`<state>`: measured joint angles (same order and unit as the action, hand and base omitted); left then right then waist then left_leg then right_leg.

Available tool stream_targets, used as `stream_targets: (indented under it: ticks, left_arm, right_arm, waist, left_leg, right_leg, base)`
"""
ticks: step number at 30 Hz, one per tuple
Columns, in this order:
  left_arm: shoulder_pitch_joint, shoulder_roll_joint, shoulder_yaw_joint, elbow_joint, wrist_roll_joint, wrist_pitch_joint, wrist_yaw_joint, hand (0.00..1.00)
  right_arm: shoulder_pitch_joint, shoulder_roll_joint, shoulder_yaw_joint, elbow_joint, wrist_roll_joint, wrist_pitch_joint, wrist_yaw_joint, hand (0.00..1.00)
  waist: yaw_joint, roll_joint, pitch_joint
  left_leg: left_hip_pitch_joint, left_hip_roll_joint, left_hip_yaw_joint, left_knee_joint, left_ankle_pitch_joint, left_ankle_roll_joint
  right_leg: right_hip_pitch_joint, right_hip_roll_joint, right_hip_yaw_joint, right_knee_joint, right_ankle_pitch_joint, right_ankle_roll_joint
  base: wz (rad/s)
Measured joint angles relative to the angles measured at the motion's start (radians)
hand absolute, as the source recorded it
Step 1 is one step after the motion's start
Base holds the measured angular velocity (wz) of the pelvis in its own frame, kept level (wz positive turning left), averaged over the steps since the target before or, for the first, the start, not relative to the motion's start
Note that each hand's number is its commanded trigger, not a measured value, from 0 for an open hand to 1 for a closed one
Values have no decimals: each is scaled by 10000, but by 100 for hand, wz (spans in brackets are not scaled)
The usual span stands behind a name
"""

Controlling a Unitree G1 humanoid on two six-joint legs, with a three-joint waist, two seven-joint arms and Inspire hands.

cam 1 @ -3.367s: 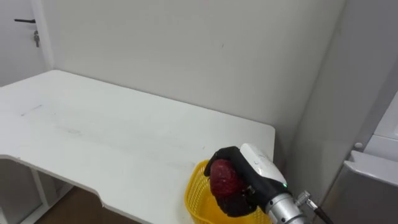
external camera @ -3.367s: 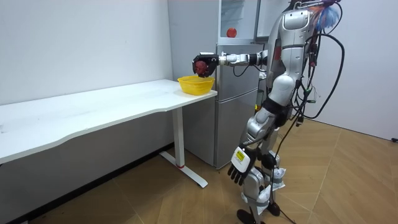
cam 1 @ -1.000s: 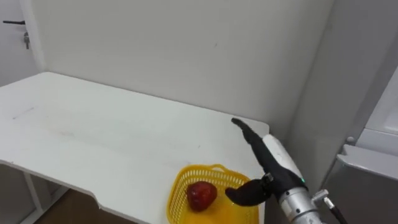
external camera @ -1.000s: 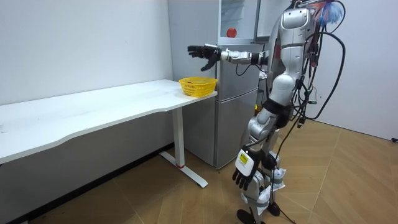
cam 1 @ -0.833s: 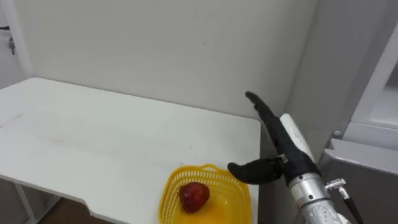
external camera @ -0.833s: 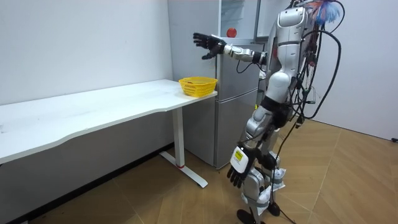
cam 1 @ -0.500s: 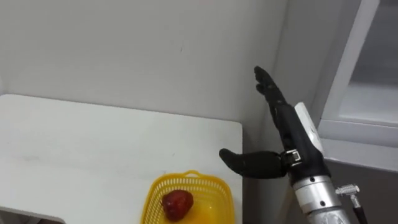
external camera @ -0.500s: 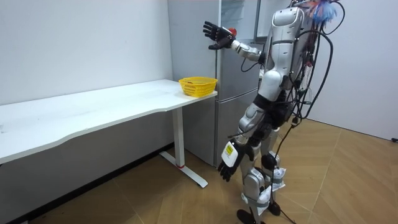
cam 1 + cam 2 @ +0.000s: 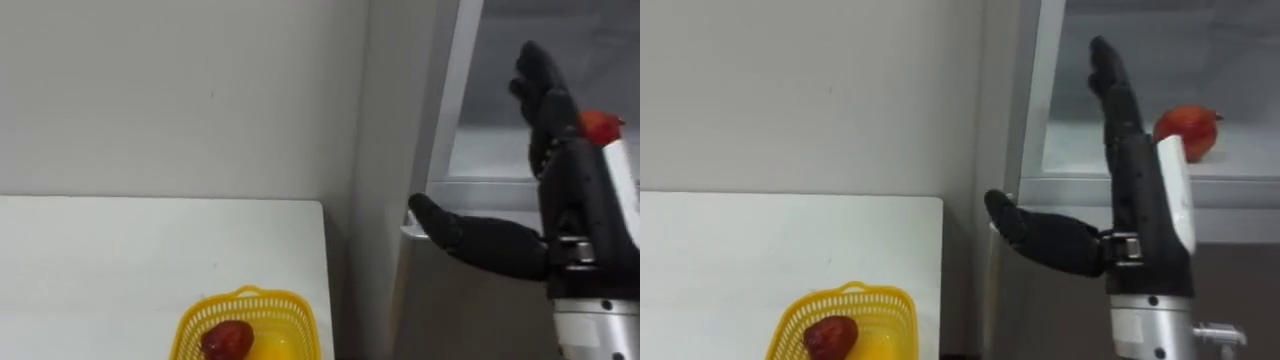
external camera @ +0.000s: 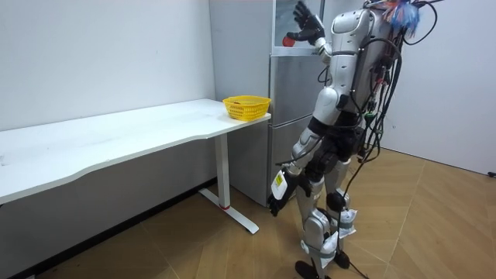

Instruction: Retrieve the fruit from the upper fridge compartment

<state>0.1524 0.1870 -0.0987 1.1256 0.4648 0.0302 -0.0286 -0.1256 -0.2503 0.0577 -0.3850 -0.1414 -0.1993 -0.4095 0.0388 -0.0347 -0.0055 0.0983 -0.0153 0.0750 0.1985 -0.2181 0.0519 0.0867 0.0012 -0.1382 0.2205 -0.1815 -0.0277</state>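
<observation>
A red fruit (image 9: 1186,131) lies on the white shelf of the upper fridge compartment (image 9: 1080,150), also seen as the fruit (image 10: 288,39) in the room view. My right hand (image 9: 1135,190) is raised in front of that opening, open, fingers straight up and thumb out to the left; it stands left of the fruit, apart from it. The same hand (image 9: 565,190) partly hides the fruit (image 9: 600,126) in the left eye view. My left hand (image 10: 277,194) hangs low by my thigh, fingers loose, holding nothing.
A yellow basket (image 9: 250,295) with another red fruit (image 9: 226,340) in it sits at the right end of the white table (image 9: 120,260). The grey fridge (image 10: 291,116) stands just right of the table, against the wall. I stand facing the fridge.
I have turned from the table toward the fridge, so the view swung right. My right hand let the red fruit go into the basket, then rose, open, to the upper fridge opening.
</observation>
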Motion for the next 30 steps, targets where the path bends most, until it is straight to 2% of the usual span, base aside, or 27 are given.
stream_targets:
  ticks: [5, 11, 14, 15, 20, 23, 25, 28, 30]
  left_arm:
    - [139, -15, -7, 4, -11, -5, 71, 0]
    - [231, -15, -7, 1, -15, -3, -7, 0]
    - [263, -15, 1, -5, -16, -4, -12, 0]
    - [295, -12, 25, -22, -17, -3, -19, 0]
    - [356, 45, 180, -26, -19, -4, -60, 0]
    - [357, 111, 191, -10, -19, -4, -74, 0]
    - [356, 216, 211, -14, -17, -3, -231, 0]
    - [383, 259, 404, -21, -18, 41, -369, 0]
    - [430, 264, 462, -29, -20, 67, -468, 0]
  right_arm:
    - [1, 0, -319, -296, -393, -302, -662, 0]
    - [6, -11, -906, -215, -603, -322, -1172, 0]
    - [97, -19, -1156, -152, -409, -329, -1373, 0]
    - [95, -49, -1319, -102, -144, -322, -1407, 0]
    - [-102, -563, -2175, 1038, 304, -287, -1707, 0]
    - [-243, -747, -2493, 1504, 264, -239, -1978, 0]
    - [-378, -915, -2633, 1860, 282, -202, -2204, 0]
    - [-778, -1137, -2940, 2563, 481, -153, -2301, 0]
    - [-1053, -1214, -3017, 2866, 630, -9, -2323, 0]
  waist:
    - [-155, -70, 8]
    - [-193, -203, 24]
    - [-300, -264, 14]
    - [-354, -325, -11]
    - [-419, -419, -19]
    - [-424, -446, 48]
    - [-487, -555, 109]
    - [-552, -723, 62]
    - [-574, -751, 49]
  left_leg:
    - [-21, 6, 37, 40, -3, -14]
    - [-15, 11, 22, 49, -2, -15]
    - [-19, 8, 0, 41, -6, -20]
    - [-17, 7, 2, 30, -11, -23]
    - [-13, 5, -8, -6, -12, -23]
    - [-16, 9, -33, -12, -11, -25]
    - [-32, 0, -118, -10, -13, -31]
    - [-185, -10, -256, 8, -3, -47]
    - [-206, -9, -271, 33, 4, -55]
  right_leg:
    - [-54, 4, 21, -47, -14, -20]
    - [-47, 14, -18, -164, -14, -21]
    - [-28, 22, -21, -181, -13, -20]
    - [-33, 21, -22, -191, -13, -19]
    - [40, 18, -52, -203, -13, -18]
    - [26, 14, -111, -201, -15, -20]
    - [6, -6, -238, -259, -40, -35]
    - [10, 3, -334, -340, -35, -42]
    - [9, 5, -359, -349, -33, -44]
  base:
    - [-2]
    - [0]
    - [0]
    - [0]
    - [-1]
    - [1]
    - [10]
    - [14]
    - [6]
